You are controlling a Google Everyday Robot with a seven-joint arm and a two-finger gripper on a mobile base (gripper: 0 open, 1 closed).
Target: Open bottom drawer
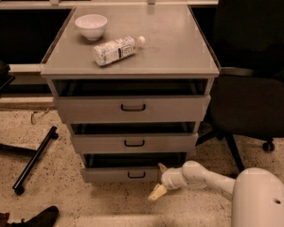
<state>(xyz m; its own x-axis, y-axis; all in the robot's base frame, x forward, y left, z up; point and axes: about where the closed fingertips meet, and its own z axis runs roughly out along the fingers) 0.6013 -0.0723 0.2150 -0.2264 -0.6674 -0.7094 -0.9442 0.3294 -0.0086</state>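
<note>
The grey cabinet has three drawers, each pulled out a little with a dark gap above its front. The bottom drawer (118, 175) is the lowest grey front, just above the floor, with a small black handle (136, 174). My gripper (159, 179) is at the right end of that front, right of the handle. It is open, with one pale finger up by the drawer's top corner and the other pointing down-left toward the floor. The white arm (203, 176) reaches in from the lower right.
A white bowl (91, 26) and a plastic bottle (116, 50) lying on its side are on the cabinet top. A black office chair (251, 93) stands close on the right. A black bar (34, 161) lies on the speckled floor to the left.
</note>
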